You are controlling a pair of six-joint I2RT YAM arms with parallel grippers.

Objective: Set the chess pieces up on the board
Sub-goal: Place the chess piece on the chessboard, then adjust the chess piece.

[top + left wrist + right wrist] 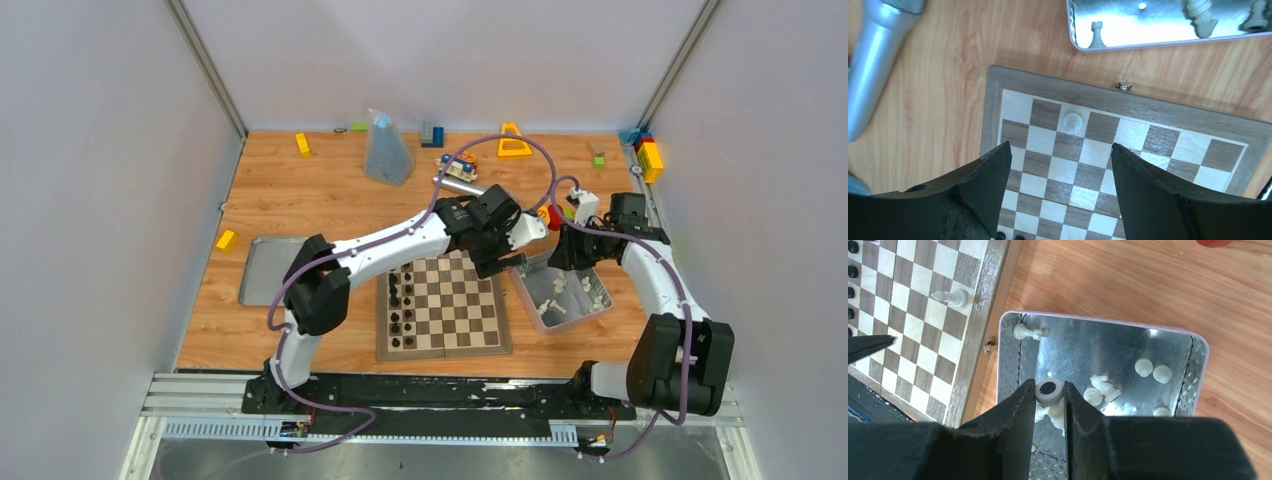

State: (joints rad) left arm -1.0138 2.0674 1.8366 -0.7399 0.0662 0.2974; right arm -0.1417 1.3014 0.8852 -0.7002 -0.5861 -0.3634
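Wooden counter (300,200): my left hand (1060,148) gapes over the board (1048,86); right hand (1049,384), three o'clock, pinches a white piece (1048,391).

I work over an orange-brown wooden tabletop (300,205). On it lie a brown-and-cream wooden chessboard (445,351), a shiny square metal tin (527,298) just right of the chessboard, a flat metal lid (262,272) to its left, and scattered yellow plastic bricks (226,240).

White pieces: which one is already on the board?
The lone piece on the board's edge row; all others are in the tin or the right gripper.
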